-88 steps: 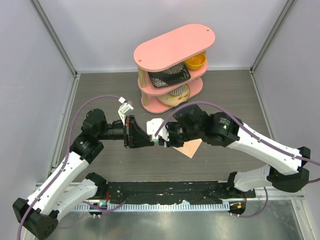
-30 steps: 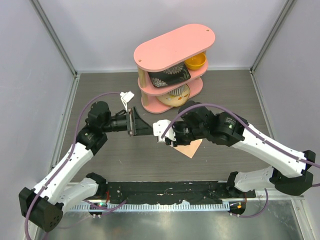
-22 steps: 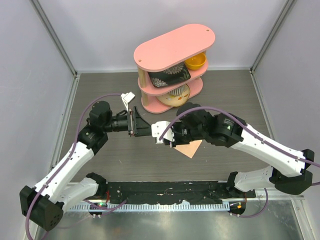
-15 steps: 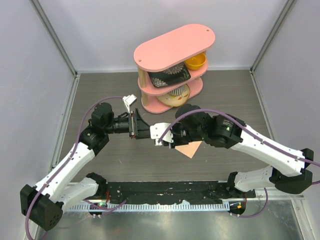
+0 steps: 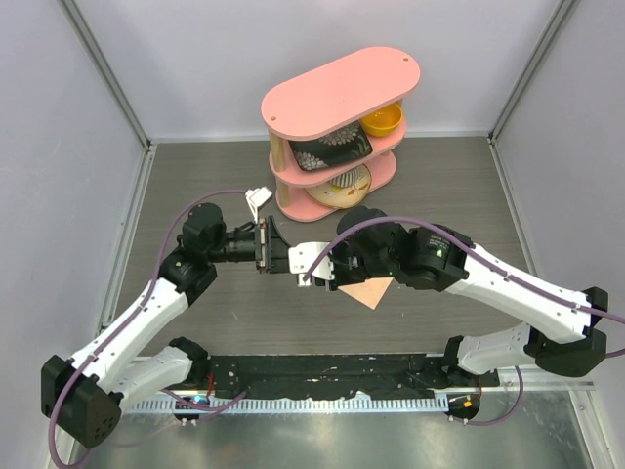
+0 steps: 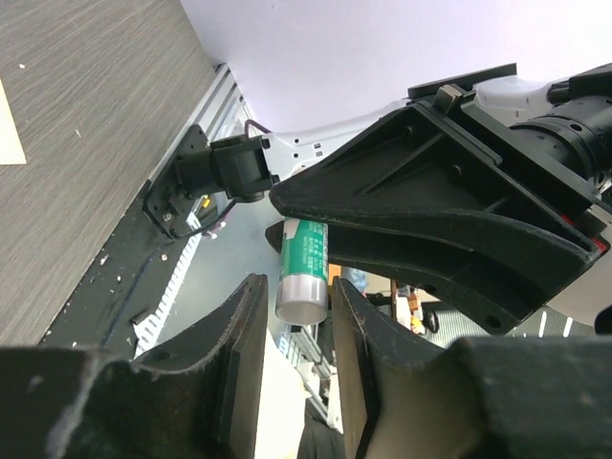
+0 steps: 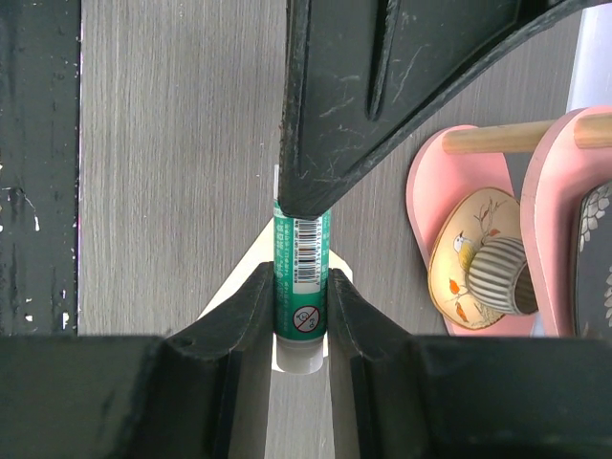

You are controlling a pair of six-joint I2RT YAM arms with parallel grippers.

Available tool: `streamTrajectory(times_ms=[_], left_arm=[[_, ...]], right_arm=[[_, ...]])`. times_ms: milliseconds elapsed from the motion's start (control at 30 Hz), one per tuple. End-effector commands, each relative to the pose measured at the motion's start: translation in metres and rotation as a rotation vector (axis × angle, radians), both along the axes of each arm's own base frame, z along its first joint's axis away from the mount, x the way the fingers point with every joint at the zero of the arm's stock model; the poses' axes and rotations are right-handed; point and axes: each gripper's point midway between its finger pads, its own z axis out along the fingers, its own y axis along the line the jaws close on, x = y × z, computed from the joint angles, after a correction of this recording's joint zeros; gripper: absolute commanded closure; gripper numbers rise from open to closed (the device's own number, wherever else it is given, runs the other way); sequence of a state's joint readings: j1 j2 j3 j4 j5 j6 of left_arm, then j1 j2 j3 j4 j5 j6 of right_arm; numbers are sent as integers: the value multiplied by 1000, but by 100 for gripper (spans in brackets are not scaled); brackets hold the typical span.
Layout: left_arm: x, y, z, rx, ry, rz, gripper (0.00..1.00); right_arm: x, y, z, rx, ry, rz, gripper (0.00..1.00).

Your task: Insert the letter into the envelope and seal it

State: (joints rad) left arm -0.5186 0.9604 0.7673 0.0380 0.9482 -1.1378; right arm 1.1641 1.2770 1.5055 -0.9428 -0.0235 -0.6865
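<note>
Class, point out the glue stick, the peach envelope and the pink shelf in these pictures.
glue stick (image 7: 301,268): right wrist view, on its green label.
envelope (image 5: 369,291): top view, on its bare peach corner.
pink shelf (image 5: 342,90): top view, on its top board.

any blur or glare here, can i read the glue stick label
Right wrist: glue stick label and barcode are sharp, its own fingers dark and soft up close. Left wrist: the stick's print is softer, near fingers blurred, the wall behind washed out pale. Top external: evenly lit, sharp, but the stick is too small to make out.
</note>
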Motion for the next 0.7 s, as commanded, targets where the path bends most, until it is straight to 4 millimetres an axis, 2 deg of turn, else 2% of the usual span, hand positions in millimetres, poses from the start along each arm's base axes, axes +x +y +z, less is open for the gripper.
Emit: streamTrajectory(times_ms=[0, 133, 200, 233, 267, 333, 367, 433, 467, 500, 533, 567, 667], left_arm=[[-4, -2, 7, -34, -29, -32, 66], [-6, -1, 11, -47, -66, -42, 77], [-7, 0, 15, -60, -118, -47, 90], [-10, 1, 21, -74, -172, -51, 95], [-11, 3, 24, -81, -295, -55, 100], [-20, 6, 37, -99, -480, -87, 100], [-25, 10, 38, -91, -696, -105, 100], [-32, 14, 46, -83, -928, -121, 100], [-39, 16, 47, -73, -1132, -155, 100], [-45, 18, 46, -77, -1282, -196, 100], [-57, 20, 30, -49, -1353, -273, 100], [-56, 24, 36, -43, -1681, -287, 100], [-53, 29, 18, 41, -2010, -338, 100]], right_arm=[[4, 6, 12, 44, -35, -6, 99], [3, 5, 12, 44, -25, -14, 99], [-2, 6, 10, 51, 18, -23, 99], [-11, 10, 8, 64, 66, 5, 99], [-17, 12, 7, 69, 108, 16, 99], [-43, 16, 2, 81, 253, 63, 99], [-50, 18, 0, 84, 300, 74, 99], [-66, 22, -6, 63, 416, 95, 99], [-79, 25, -5, 61, 487, 133, 99], [-87, 27, -5, 56, 543, 131, 99], [-92, 29, -6, 51, 580, 140, 99], [-100, 33, -6, 44, 640, 169, 99], [-116, 39, -6, 21, 769, 194, 99]])
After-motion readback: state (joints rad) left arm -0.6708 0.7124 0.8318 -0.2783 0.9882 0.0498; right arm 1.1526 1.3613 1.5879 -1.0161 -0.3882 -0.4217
